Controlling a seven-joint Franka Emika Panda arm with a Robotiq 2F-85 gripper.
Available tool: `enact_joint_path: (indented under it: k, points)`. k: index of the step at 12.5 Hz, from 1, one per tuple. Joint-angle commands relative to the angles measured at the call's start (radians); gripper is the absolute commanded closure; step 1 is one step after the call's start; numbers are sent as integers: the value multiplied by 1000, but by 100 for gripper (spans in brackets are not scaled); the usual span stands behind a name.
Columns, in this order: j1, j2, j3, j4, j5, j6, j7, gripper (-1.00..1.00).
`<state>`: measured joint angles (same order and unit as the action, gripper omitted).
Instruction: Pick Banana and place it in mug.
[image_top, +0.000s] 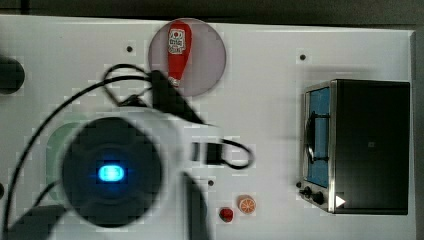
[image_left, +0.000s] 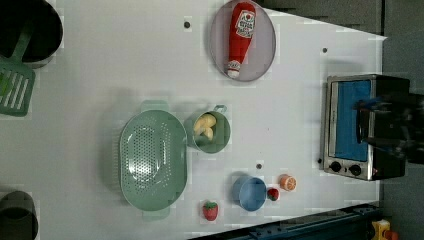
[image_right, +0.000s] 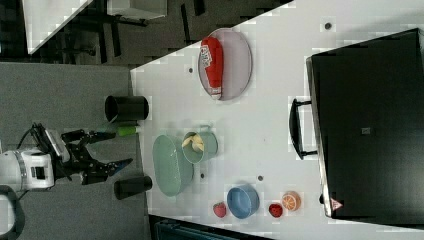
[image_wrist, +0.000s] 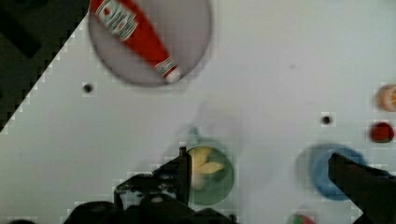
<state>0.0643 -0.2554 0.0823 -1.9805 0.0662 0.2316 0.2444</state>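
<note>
One banana (image_left: 205, 126); one mug (image_left: 220, 136)

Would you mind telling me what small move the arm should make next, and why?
Probably none beyond backing off to rest. The banana already lies inside the mug, beside the strainer, and the gripper is open, holds nothing and sits well off the table, so the placing looks done.

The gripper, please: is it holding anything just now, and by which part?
Nothing is held. The gripper has its jaws wide open with nothing between them, away from the table, and the banana already lies inside the mug.
</note>
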Motion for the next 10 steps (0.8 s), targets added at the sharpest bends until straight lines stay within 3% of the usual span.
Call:
enact_joint_path:
  k: [1,4,10]
  points:
    - [-45,32,-85,57,-74,-133,-125,-100]
    - [-45,30,-134,102,-112,-211,-126,-100]
    - [-45,35,-139,99,-112,-208,-126,-100]
